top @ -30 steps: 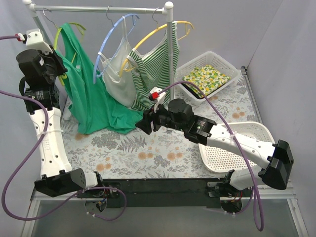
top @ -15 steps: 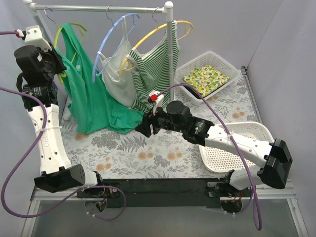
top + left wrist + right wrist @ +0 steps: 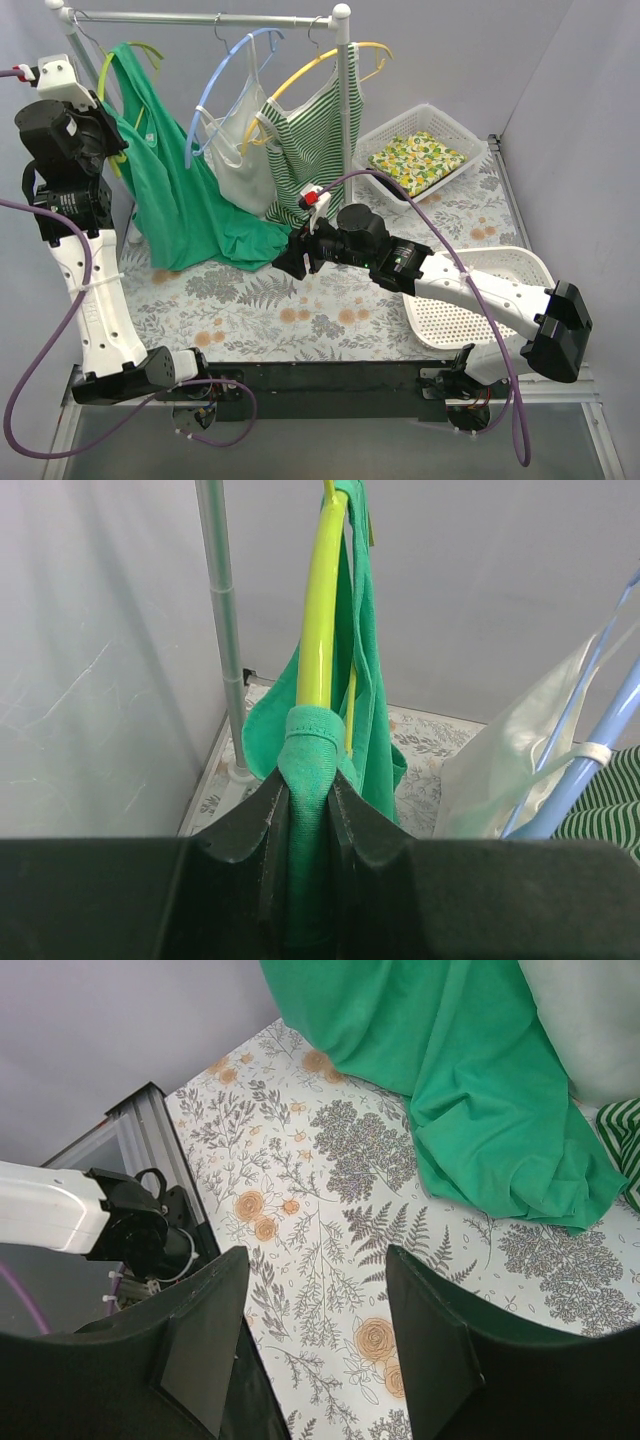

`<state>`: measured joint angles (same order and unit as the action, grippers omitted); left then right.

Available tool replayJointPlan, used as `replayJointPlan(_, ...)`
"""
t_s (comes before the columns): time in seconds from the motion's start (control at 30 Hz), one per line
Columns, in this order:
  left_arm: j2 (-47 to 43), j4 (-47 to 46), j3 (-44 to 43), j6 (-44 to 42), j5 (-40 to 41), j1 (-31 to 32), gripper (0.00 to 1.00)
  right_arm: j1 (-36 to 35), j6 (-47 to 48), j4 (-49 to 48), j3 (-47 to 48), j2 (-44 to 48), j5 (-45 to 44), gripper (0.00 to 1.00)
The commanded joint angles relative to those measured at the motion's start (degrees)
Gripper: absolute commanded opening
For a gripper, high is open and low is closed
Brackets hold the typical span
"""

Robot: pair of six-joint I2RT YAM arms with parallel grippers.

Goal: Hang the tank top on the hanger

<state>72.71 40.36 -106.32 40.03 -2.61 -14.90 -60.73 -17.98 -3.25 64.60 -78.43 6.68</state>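
The emerald-green tank top [image 3: 185,200] hangs from the lime hanger [image 3: 128,52] at the left end of the rail, its hem pooled on the table. My left gripper [image 3: 108,135] is raised beside it, shut on a green shoulder strap [image 3: 308,780] that wraps the lower end of the lime hanger [image 3: 318,610]. My right gripper [image 3: 290,258] is open and empty, well above the floral table, just right of the pooled hem [image 3: 480,1110].
A light-blue hanger with a white top [image 3: 240,150] and a yellow hanger with a striped top [image 3: 315,140] hang on the same rail [image 3: 200,17]. A white basket of patterned cloth [image 3: 420,150] stands back right; an empty white basket [image 3: 470,300] at front right.
My left gripper has risen and shifted left with the strap, lifting the left side of the tank top along the hanger. The right arm has barely moved.
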Motion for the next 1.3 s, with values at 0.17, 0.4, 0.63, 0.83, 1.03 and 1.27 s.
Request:
replayJointPlan(0.17, 0.15, -4.41, -6.26, -0.30, -1.87, -0.22, 0.00, 0.00, -0.66, -2.82, 0.09, 0.39, 0.71, 0.65)
replayJointPlan(0.4, 6.04, -6.16, -7.94, -0.66, -6.26, -0.31, 0.00, 0.08, -0.39, -2.82, 0.00, 0.91, 0.18, 0.65)
replayJointPlan(0.63, 8.06, -10.12, -5.21, -1.27, -8.90, -0.31, 0.00, 0.08, -0.13, -2.82, -0.35, 1.18, -0.26, 0.65)
replayJointPlan(0.83, 8.33, -12.58, -0.12, -1.62, -6.71, -0.22, 0.00, 0.08, -0.13, -2.82, -0.26, 0.56, 0.09, 0.65)
replayJointPlan(1.03, 7.80, -14.17, 3.14, -0.66, -6.00, -0.31, 0.24, 0.08, -0.04, -2.64, -0.26, 0.47, 0.00, 0.65)
replayJointPlan(1.27, 7.27, -13.82, 2.00, -0.39, -3.01, -0.22, 0.48, 0.00, -0.22, -2.56, -0.35, -0.14, 0.09, 0.65)
